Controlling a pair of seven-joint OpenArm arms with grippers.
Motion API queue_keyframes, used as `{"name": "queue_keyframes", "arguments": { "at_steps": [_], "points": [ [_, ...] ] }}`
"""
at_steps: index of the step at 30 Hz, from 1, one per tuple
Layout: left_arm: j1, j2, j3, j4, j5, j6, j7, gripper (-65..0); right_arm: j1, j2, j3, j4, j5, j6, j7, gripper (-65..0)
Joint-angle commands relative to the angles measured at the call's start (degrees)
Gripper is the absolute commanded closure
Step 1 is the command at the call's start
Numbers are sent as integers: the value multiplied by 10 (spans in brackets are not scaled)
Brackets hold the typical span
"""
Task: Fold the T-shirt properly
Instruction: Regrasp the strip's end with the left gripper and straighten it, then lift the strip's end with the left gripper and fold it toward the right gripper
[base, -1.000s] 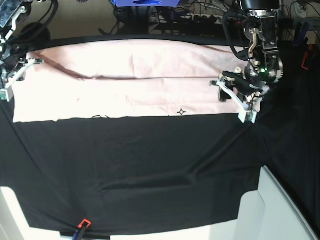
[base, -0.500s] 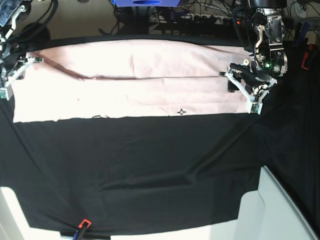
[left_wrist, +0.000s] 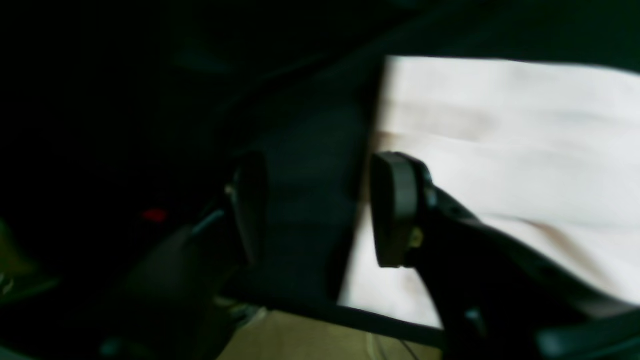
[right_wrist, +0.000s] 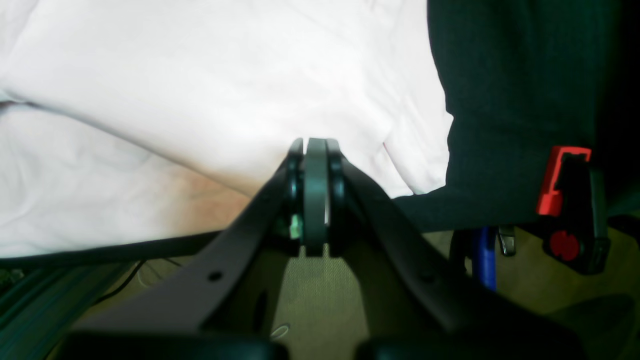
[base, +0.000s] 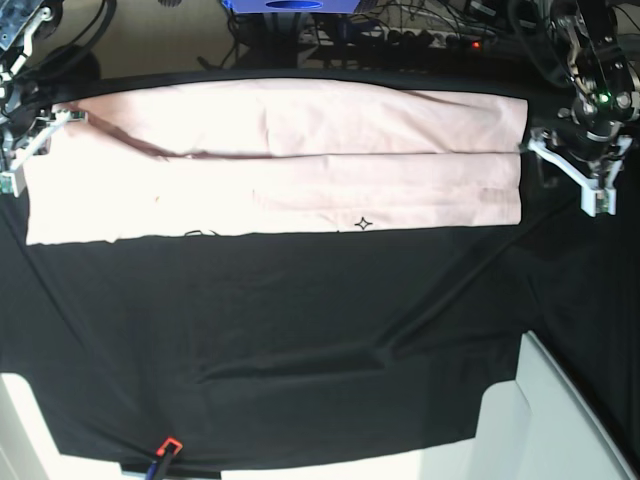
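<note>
Broadly, the bench (base: 300, 340) under its black cloth carries the shirt (base: 300, 160) as a long pink band across its far part, folded lengthwise with a seam line along the middle. It looks thin, light and limp, so it should sag and crease; I would take it at the end corners, pinching both layers. The left claw (base: 578, 180) hangs released just off the shirt's end, touching nothing. The right claw (right_wrist: 315, 195) is clenched at the shirt's other end; whether cloth is caught I cannot tell.
</note>
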Motion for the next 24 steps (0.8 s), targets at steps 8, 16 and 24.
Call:
{"name": "queue_keyframes", "arguments": {
  "at_steps": [8,16,24],
  "points": [
    [0,-75,-66,-135,-224,-102,8,-230,-1,9,1,9,5,-1,9,-1],
    [-23,-107,-69,-221,-273,-169,12,-537,-2,9,1,8,5,-1,9,-1],
    [-78,-104,-63,-307,-273,-169,11,-564,-3,11,2,-16,5,-1,10,-1]
  ]
}}
